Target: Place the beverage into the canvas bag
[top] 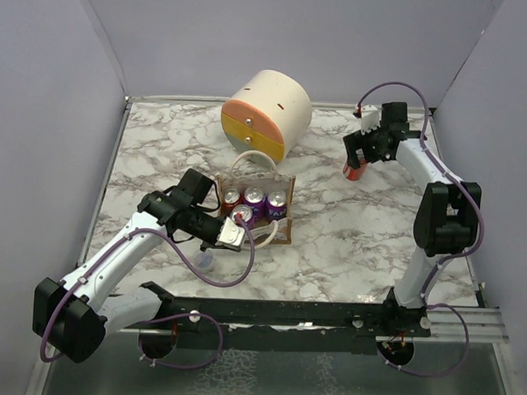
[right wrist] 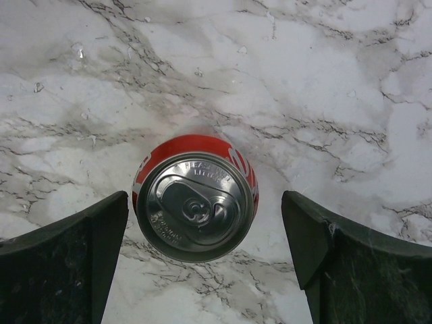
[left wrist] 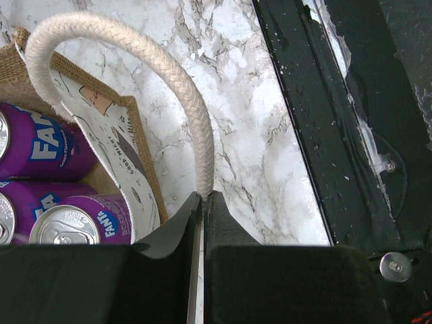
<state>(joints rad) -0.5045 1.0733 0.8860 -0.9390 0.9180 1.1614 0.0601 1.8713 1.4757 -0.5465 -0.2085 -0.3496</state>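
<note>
Marble table (top: 331,244): left gripper (left wrist: 202,202) pinches the tan canvas bag's (left wrist: 101,121) white rope handle (left wrist: 182,94), probably to hold it open. Upper right, right gripper (right wrist: 204,202) straddles, spread, a red metal can (right wrist: 194,210).

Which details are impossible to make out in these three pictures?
- Brand of the red can: right wrist view shows mainly its lid; from above, the right gripper mostly covers it.
- Count of purple cans in the canvas bag: left wrist view cuts them off; from above, the left gripper, shut on the rope handle, hides part.
- The small pale object by the left arm: too small.
</note>
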